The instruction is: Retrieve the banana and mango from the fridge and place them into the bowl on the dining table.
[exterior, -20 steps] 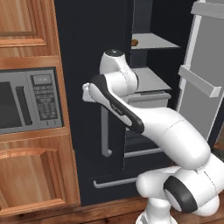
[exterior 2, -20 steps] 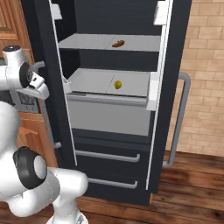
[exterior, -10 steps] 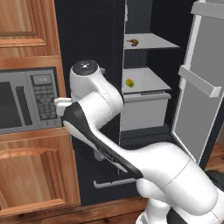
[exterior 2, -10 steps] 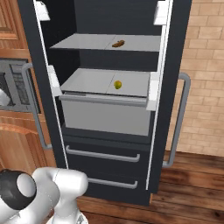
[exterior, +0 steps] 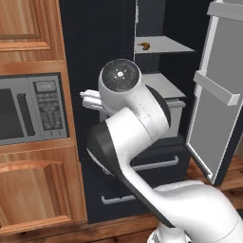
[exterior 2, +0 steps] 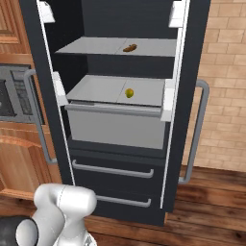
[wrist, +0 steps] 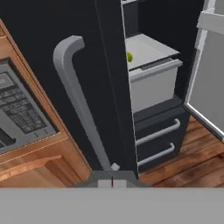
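Observation:
The black fridge (exterior 2: 192, 43) stands with both doors swung open. On its upper shelf lies the brownish-yellow banana (exterior 2: 129, 48) (exterior: 144, 45). One shelf lower, above the grey drawer, sits the yellow-green mango (exterior 2: 129, 92) (wrist: 129, 57). My gripper (wrist: 112, 178) is shut and holds nothing. It sits in front of the outer face of the left door, well short of both fruits. In the left base view it (exterior: 85, 97) pokes out to the left of my arm, which hides the mango there. The bowl and the dining table are out of view.
The left door's long silver handle (wrist: 78, 100) runs close ahead of the hand. A built-in microwave (exterior: 28, 109) and wooden cabinets (exterior: 33, 194) stand left of the fridge. The right door (exterior: 218, 95) juts out over the wooden floor. Two lower drawers (exterior 2: 115, 170) are closed.
My arm has moved to the right in the left base view and now blocks the mango there. The gripper stays shut; the fruits have not moved.

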